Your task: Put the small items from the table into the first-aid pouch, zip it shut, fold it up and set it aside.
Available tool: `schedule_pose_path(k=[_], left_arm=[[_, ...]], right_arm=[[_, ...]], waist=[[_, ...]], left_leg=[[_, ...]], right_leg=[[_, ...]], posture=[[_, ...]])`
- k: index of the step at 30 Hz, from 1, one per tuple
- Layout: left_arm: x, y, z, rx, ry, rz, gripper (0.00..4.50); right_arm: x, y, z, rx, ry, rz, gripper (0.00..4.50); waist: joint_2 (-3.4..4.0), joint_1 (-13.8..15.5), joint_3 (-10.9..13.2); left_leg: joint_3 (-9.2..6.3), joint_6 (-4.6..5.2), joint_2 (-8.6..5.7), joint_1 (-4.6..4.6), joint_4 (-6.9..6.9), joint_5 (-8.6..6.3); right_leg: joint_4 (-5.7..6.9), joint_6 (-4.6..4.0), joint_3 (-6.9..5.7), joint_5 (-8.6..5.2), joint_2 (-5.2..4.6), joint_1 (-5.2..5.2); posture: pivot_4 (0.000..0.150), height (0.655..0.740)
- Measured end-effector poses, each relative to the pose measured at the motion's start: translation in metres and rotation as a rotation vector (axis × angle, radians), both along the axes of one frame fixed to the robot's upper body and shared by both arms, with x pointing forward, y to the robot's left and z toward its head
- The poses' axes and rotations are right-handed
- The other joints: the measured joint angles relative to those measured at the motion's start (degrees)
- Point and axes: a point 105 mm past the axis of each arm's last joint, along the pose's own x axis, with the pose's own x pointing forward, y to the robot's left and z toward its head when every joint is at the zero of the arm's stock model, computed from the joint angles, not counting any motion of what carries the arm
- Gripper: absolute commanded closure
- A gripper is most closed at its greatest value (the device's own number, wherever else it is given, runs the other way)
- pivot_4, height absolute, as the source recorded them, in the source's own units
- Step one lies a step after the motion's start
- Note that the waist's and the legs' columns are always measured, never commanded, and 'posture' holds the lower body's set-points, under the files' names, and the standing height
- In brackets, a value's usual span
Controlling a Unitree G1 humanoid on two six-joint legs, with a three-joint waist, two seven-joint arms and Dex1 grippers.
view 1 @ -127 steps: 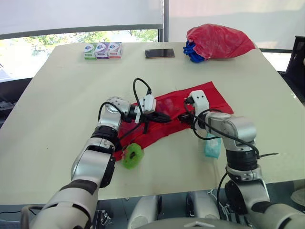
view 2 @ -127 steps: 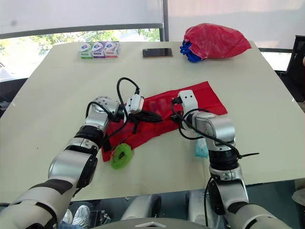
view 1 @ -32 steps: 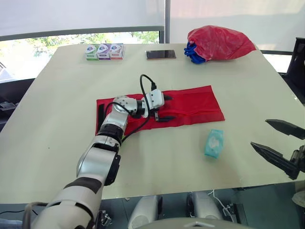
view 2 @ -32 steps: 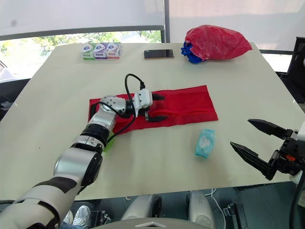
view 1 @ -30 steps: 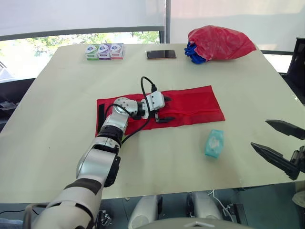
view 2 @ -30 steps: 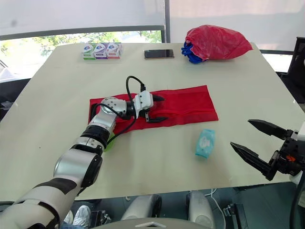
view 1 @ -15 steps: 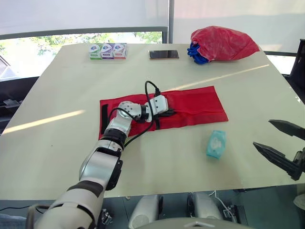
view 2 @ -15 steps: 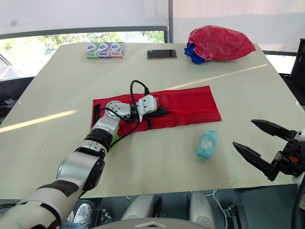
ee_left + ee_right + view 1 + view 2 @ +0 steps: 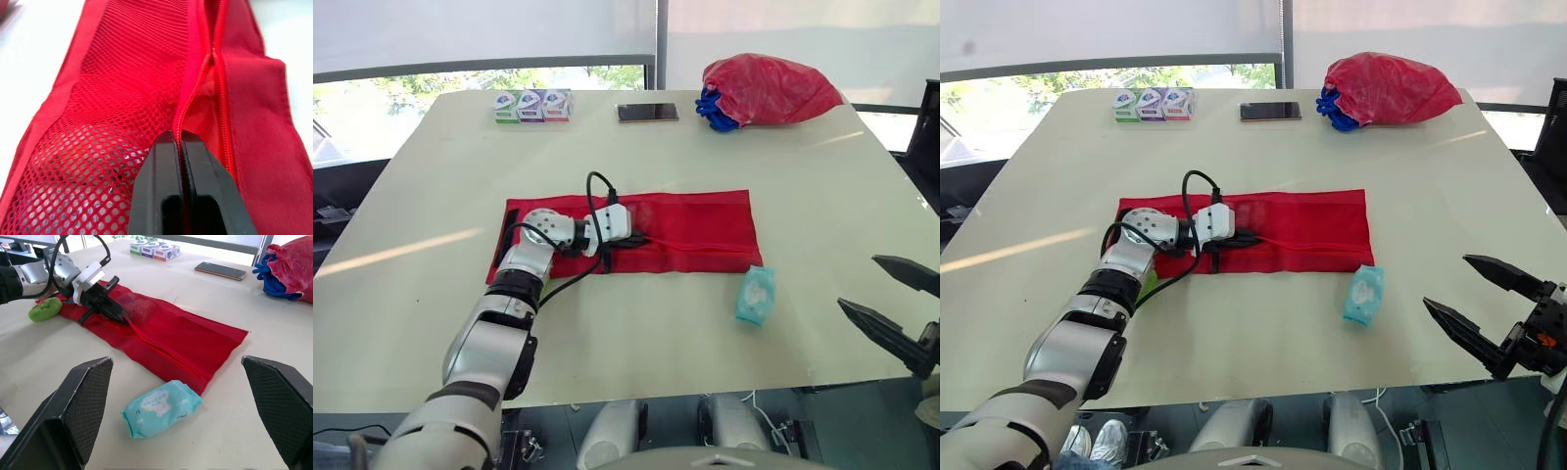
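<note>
Red fabric pouch (image 9: 695, 230), long and flat, laid across the middle of the table (image 9: 431, 186); one side is a mesh panel (image 9: 122, 98), the other plain cloth, with a zip (image 9: 194, 87) running lengthwise between them. Left gripper (image 9: 178, 139): fingers clenched together on the zip, the red line of teeth passing between the tips; just beyond the tips the zip gapes apart. Pale shapes show through the mesh, too unclear to name. Right gripper (image 9: 1449, 282): fingers spread wide, grasping nothing, held above the table near its right edge, well apart from the pouch. Teal pack of wipes (image 9: 755, 295): on the table at the pouch's near right corner; whether it touches the cloth cannot be told. Green roll (image 9: 44, 309): beside the pouch's left end, next to the left arm. Far side of the table: three small boxes (image 9: 532, 105) in a row, a phone (image 9: 647, 113) lying flat, and a red plastic bag (image 9: 769, 86) with something blue (image 9: 710, 108) at its mouth.
</note>
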Motion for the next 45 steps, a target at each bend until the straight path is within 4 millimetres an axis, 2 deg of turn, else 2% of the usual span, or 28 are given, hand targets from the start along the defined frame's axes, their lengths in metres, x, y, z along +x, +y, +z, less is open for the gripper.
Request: schedule_pose_path(k=[3,16,19,20,22,23,25,27,31,36,40,45], left_arm=[[-0.001,0.005,-0.002,-0.004,0.010,0.024,4.48],[0.002,0.002,0.000,-0.047,0.029,0.058,4.48],[0.002,0.002,0.001,-0.074,0.067,0.071,3.69],[0.002,0.002,0.002,-0.081,0.080,0.073,3.30],[0.000,0.000,0.004,-0.095,0.104,0.057,2.36],[-0.002,-0.002,0.008,-0.123,0.117,0.042,1.75],[-0.004,-0.004,0.012,-0.149,0.137,0.027,1.17],[-0.010,-0.007,0.019,-0.187,0.162,-0.011,0.15],[-0.013,-0.018,0.027,-0.204,0.155,-0.036,0.06],[-0.010,-0.063,0.019,-0.154,0.107,-0.044,0.06],[-0.001,-0.084,0.027,-0.127,0.051,-0.021,0.06],[0.000,-0.108,0.019,-0.129,0.046,0.015,0.06]], right_arm=[[-0.001,0.001,-0.001,-0.003,0.001,-0.003,0.00],[-0.001,0.000,-0.001,-0.026,-0.007,-0.015,0.00],[-0.001,0.000,-0.001,-0.028,-0.006,-0.016,0.00],[-0.001,0.000,-0.001,-0.029,-0.006,-0.016,0.00],[-0.001,0.000,-0.002,-0.031,-0.005,-0.017,0.00],[-0.001,0.000,-0.002,-0.031,-0.002,-0.018,0.00],[-0.001,0.000,-0.002,-0.032,-0.001,-0.018,0.00],[-0.001,0.000,-0.003,-0.032,0.001,-0.018,0.00],[-0.001,0.000,-0.002,-0.031,-0.002,-0.017,0.00],[-0.001,0.003,0.001,-0.031,-0.017,-0.013,0.00],[-0.001,0.003,0.001,-0.031,-0.019,-0.018,0.00],[-0.001,0.004,0.001,-0.029,-0.018,-0.016,0.00]], waist=[[0.00,0.0,0.0],[0.00,0.1,0.0],[0.00,0.1,0.0],[0.00,0.1,0.0],[0.00,0.1,0.0],[0.00,0.1,0.0],[0.01,0.1,0.0],[0.01,0.1,0.0],[0.01,0.2,0.0],[0.01,0.3,0.0],[0.03,0.1,0.0],[0.03,0.2,0.0]], left_leg=[[-0.01,0.00,0.00,0.00,0.00,0.00],[0.00,0.00,-0.01,0.00,0.01,0.00],[0.00,0.00,-0.01,0.00,0.01,0.00],[0.00,0.00,-0.01,0.00,0.01,0.00],[0.00,0.00,-0.01,-0.01,0.01,0.00],[-0.01,0.00,0.00,-0.01,0.01,0.00],[-0.01,0.00,0.00,-0.01,0.01,0.00],[-0.01,0.00,0.00,-0.01,0.01,0.00],[-0.02,0.00,0.00,-0.01,0.02,0.00],[-0.05,0.00,-0.03,-0.01,0.03,0.00],[-0.04,0.01,-0.02,0.01,0.01,-0.01],[-0.04,0.01,-0.02,0.00,0.02,-0.01]], right_leg=[[0.00,0.00,0.00,0.00,0.00,0.00],[-0.01,0.00,0.00,0.00,-0.01,0.02],[-0.01,0.00,-0.01,0.00,-0.01,0.02],[-0.01,0.00,-0.01,0.00,-0.01,0.02],[-0.01,0.00,-0.01,0.00,-0.01,0.02],[-0.01,0.00,-0.01,0.00,-0.01,0.02],[-0.01,0.00,-0.01,0.00,-0.01,0.02],[-0.01,0.00,0.00,0.00,-0.01,0.02],[-0.03,0.00,-0.01,0.00,-0.02,0.05],[-0.13,0.04,-0.03,0.02,-0.02,0.12],[-0.13,0.04,-0.01,0.02,0.00,0.12],[-0.14,0.05,-0.01,0.03,-0.01,0.12]], posture=[[0.150,0.7400],[0.150,0.7400],[0.150,0.7400],[0.150,0.7400],[0.150,0.7400],[0.150,0.7400],[0.150,0.7400],[0.150,0.7400],[0.150,0.7400],[0.150,0.7400],[0.150,0.7400],[0.150,0.7400]])
